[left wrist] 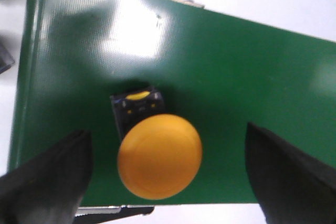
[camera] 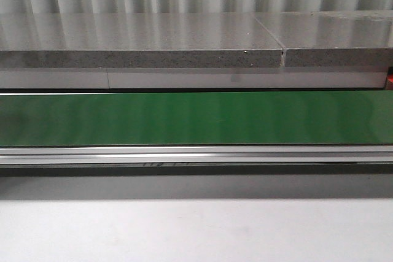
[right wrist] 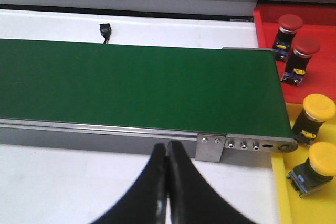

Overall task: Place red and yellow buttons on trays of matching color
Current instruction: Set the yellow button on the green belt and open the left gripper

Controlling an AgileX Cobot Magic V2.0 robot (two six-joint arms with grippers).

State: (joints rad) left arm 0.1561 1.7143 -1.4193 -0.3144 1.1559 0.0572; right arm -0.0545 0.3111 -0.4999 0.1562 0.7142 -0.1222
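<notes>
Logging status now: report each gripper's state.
Left gripper: open, fingers either side of the yellow button on the green belt, not gripping.
Right gripper: closed, holding nothing.

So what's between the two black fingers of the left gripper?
In the left wrist view, a yellow button sits between the open left gripper's fingers, resting on the green belt. Bare belt shows on either side of it.

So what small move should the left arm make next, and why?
Probably lower and close the left pincer on the yellow button: it lies on the green belt between the open fingers, ungrasped. The right pincer is shut, empty.
</notes>
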